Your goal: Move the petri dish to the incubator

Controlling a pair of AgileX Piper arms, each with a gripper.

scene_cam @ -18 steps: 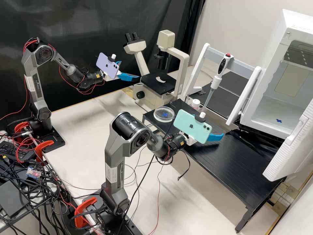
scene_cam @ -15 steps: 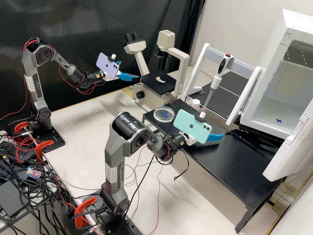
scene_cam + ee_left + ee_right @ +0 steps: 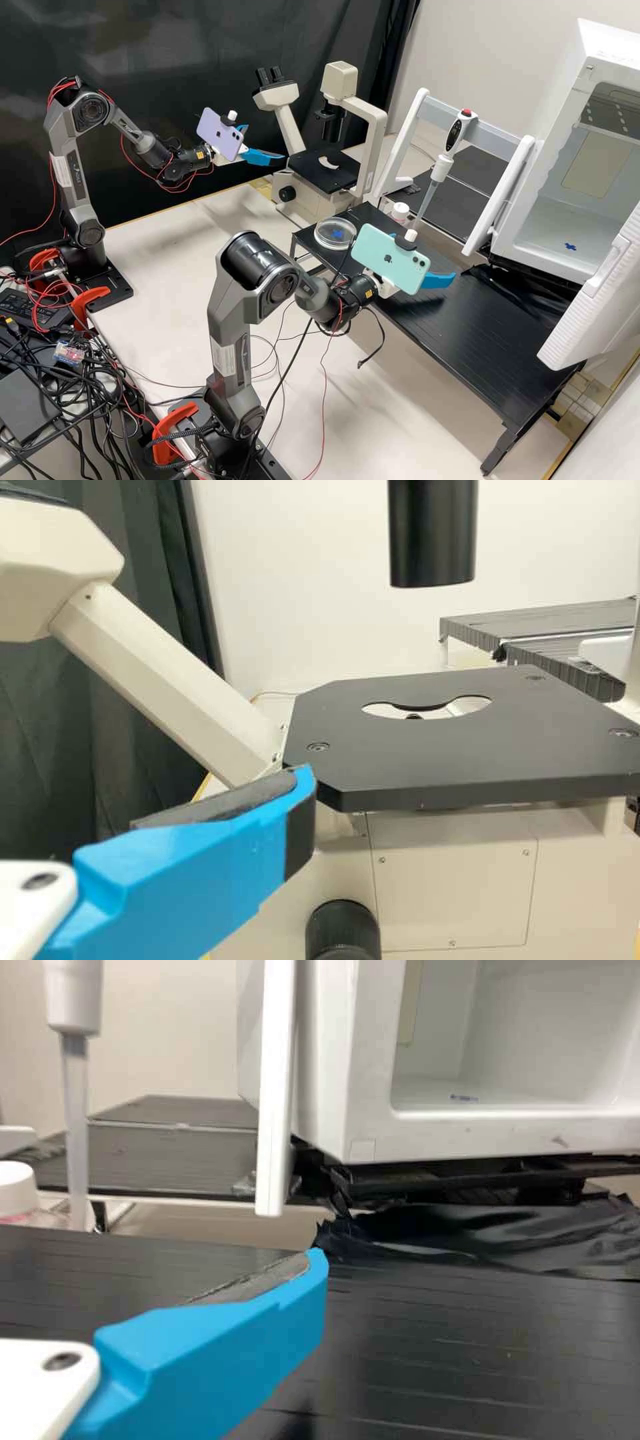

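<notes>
The clear, round petri dish [image 3: 327, 241] lies flat on the black platform [image 3: 493, 347] near its far left corner, around a blue mark. At the right stands the white incubator [image 3: 557, 217], its door swung open and a blue mark on its floor; its chamber [image 3: 520, 1110] also faces the right wrist view. My right gripper [image 3: 439, 281] is open over the platform, right of the dish, partly behind a phone. One bare-padded finger of my right gripper [image 3: 230, 1350] shows close up. My left gripper [image 3: 265, 144] is open beside the microscope; my left gripper [image 3: 210, 870] holds nothing.
The microscope [image 3: 323, 170] stands beyond the dish, its stage [image 3: 470, 755] before my left gripper. A pipette [image 3: 443, 160] hangs from a white-framed stand behind the platform, by a small white-capped bottle [image 3: 400, 212]. The incubator door [image 3: 593, 300] juts over the platform's right end.
My right arm has drawn back slightly to the left, its gripper and phone shifting a little with it. My left arm and the petri dish have kept still.
</notes>
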